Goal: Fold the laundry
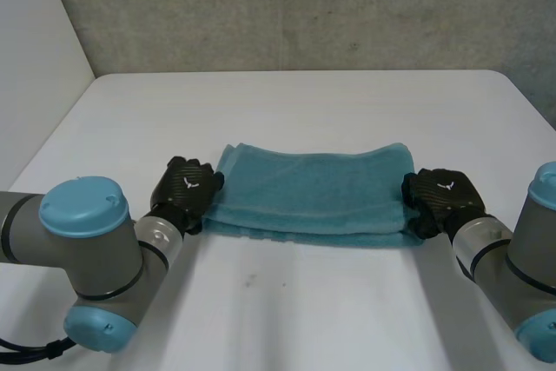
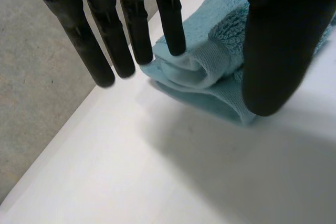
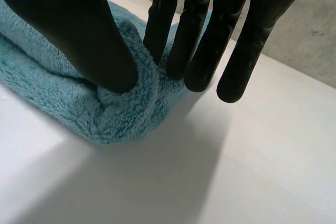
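Towel (image 1: pixel 308 188), teal and fluffy, lies as a long, narrow band across the middle of the white tabletop (image 1: pixel 304 301), its length running from one side to the other. Stacked layers show along its near edge, so at least one lengthwise fold appears done. What seems left is bringing the two short ends together to halve the band, perhaps more than once, then smoothing it flat.

Each of the robot's hands is at one short end of the towel. The left hand (image 1: pixel 185 188) is at the left end. In the left wrist view its fingers (image 2: pixel 170 24) reach down straight, and the one nearest the thumb touches the hemmed corner. The thumb stands on the other side of that corner, but the cloth lies loose between them, not pinched. The other fingers hang beside the towel, over bare tabletop.

The right hand (image 1: pixel 443 197) is at the right end. In the right wrist view its thumb presses down into the plush top of the rounded end, and its straight fingers (image 3: pixel 194 35) stand against the far side of that end, pinching the cloth between them. Both ends rest on the tabletop, not lifted.
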`<state>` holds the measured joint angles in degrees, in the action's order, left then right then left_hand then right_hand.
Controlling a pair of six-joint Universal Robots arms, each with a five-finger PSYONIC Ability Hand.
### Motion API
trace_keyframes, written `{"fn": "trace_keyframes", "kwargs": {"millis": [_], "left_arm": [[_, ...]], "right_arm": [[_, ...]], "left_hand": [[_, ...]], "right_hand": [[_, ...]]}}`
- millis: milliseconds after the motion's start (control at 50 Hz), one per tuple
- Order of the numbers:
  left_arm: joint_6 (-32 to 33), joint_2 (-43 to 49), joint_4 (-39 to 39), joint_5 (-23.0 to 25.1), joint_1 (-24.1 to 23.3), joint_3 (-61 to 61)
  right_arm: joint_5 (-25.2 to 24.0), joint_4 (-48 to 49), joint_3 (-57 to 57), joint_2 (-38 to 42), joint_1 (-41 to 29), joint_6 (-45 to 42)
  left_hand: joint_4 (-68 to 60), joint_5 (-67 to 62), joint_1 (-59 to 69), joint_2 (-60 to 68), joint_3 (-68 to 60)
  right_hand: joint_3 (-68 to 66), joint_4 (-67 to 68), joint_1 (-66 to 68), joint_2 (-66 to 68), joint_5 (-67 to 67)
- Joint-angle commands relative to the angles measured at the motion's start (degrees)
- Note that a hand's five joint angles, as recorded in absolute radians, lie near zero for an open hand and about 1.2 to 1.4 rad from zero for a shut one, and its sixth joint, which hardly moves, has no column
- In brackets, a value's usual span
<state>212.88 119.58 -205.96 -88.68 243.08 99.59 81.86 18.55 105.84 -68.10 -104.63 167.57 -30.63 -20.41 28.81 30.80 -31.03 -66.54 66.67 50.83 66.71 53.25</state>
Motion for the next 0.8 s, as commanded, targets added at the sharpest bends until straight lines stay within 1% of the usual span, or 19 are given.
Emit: {"fn": "trace_keyframes", "kwargs": {"millis": [20,80,120,200,240,260,280,300,340,360,400,420,460,560,640,680,700,740,800], "left_arm": [[-0.7,-5.2,0.5,0.0,-1.2,2.0],[-0.9,-8.4,0.5,-0.4,-0.7,3.4],[-1.0,-9.8,0.4,-0.8,-0.4,4.0],[-1.1,-14.7,0.7,-1.3,1.3,5.1],[-1.2,-16.6,1.0,-1.2,2.3,5.6],[-1.7,-17.8,1.3,-1.1,3.0,5.9],[-1.7,-17.8,1.3,-1.1,3.0,5.9],[-2.5,-18.5,1.4,-1.1,3.5,5.9],[-3.9,-19.0,1.6,-1.1,3.6,5.9],[-5.4,-19.1,1.9,-1.1,3.7,5.8],[-7.0,-19.2,1.9,-1.1,3.8,5.6],[-8.5,-19.2,1.9,-1.1,4.0,5.4],[-9.9,-19.1,1.9,-1.0,4.3,5.1],[-13.8,-18.9,1.9,-0.9,4.5,3.8],[-17.5,-18.3,1.8,-0.8,4.3,1.2],[-18.9,-18.2,1.8,-0.8,4.3,0.0],[-20.1,-17.6,1.8,-0.8,4.3,-1.5],[-21.4,-16.6,1.9,-0.8,4.1,-3.2],[-24.0,-14.4,2.0,-0.8,2.9,-7.1]], "right_arm": [[0.6,1.7,-1.4,1.0,1.6,-4.3],[0.6,1.2,-1.9,0.5,2.4,-6.1],[1.0,0.2,-4.1,-0.5,2.7,-11.5],[2.7,-0.9,-8.3,-1.5,2.0,-16.7],[5.0,-2.3,-13.4,-1.9,-2.5,-19.5],[5.1,-2.3,-13.5,-1.9,-2.5,-19.5],[5.5,-3.1,-17.0,-1.2,-6.9,-20.0],[5.5,-3.1,-17.1,-1.2,-7.0,-20.0],[5.4,-4.9,-23.8,1.3,-15.5,-20.4],[5.4,-4.9,-23.8,1.3,-15.5,-20.4],[4.8,-6.9,-30.0,8.1,-22.9,-20.5],[4.8,-6.9,-30.1,8.2,-22.9,-20.5],[3.5,-8.4,-33.9,13.8,-28.1,-20.6],[2.1,-11.2,-36.4,19.9,-32.3,-21.1],[2.2,-11.6,-37.2,20.6,-32.6,-21.2],[2.5,-10.8,-37.7,18.7,-32.1,-20.0],[2.5,-10.8,-37.7,18.7,-32.1,-20.0],[3.7,-9.7,-36.9,13.2,-31.4,-16.9],[4.4,-9.6,-36.0,10.4,-29.9,-13.8]], "left_hand": [[11.2,10.9,-9.3,-11.3,11.6],[12.8,12.6,-11.0,-13.0,13.2],[13.5,13.3,-11.7,-13.7,13.9],[14.2,14.0,-12.4,-14.4,14.6],[14.9,14.6,-13.0,-15.0,15.3],[15.0,14.8,-13.2,-15.2,15.4],[15.0,14.8,-13.2,-15.2,15.4],[15.5,15.3,-13.7,-15.7,15.9],[15.7,15.5,-13.9,-15.9,16.1],[15.9,15.7,-14.1,-16.0,16.3],[16.2,16.0,-14.4,-16.4,16.6],[16.2,16.0,-14.4,-16.4,16.6],[16.4,16.2,-14.6,-16.6,16.8],[17.4,17.2,-15.6,-17.6,17.8],[17.4,17.2,-15.6,-17.6,17.8],[17.4,17.2,-15.6,-17.6,17.8],[17.2,17.0,-15.4,-17.4,17.6],[17.2,17.0,-15.4,-17.4,17.6],[17.0,16.8,-15.2,-17.2,17.5]], "right_hand": [[-13.5,13.3,29.2,13.3,16.8],[-13.5,13.3,29.2,13.3,16.8],[-13.5,13.3,29.2,13.3,16.8],[-13.5,13.3,29.2,13.3,16.8],[-13.5,13.3,29.2,13.3,16.8],[-13.5,13.3,29.2,13.3,16.8],[-13.5,13.3,29.2,13.3,16.8],[-13.5,13.3,29.2,13.3,16.8],[-13.5,13.3,29.2,13.3,16.8],[-13.5,13.3,29.2,13.3,16.8],[-13.5,13.3,29.2,13.3,16.8],[-13.5,13.3,29.2,13.3,16.8],[-13.5,13.3,29.2,13.3,16.8],[-13.5,13.3,29.2,13.3,16.8],[-12.7,12.6,28.4,12.5,16.0],[20.9,-21.1,-5.2,-21.1,-17.7],[21.1,-21.3,-5.4,-21.3,-17.8],[55.6,-55.7,-39.9,-55.8,-52.3],[56.5,-56.7,-40.8,-56.7,-53.2]]}}
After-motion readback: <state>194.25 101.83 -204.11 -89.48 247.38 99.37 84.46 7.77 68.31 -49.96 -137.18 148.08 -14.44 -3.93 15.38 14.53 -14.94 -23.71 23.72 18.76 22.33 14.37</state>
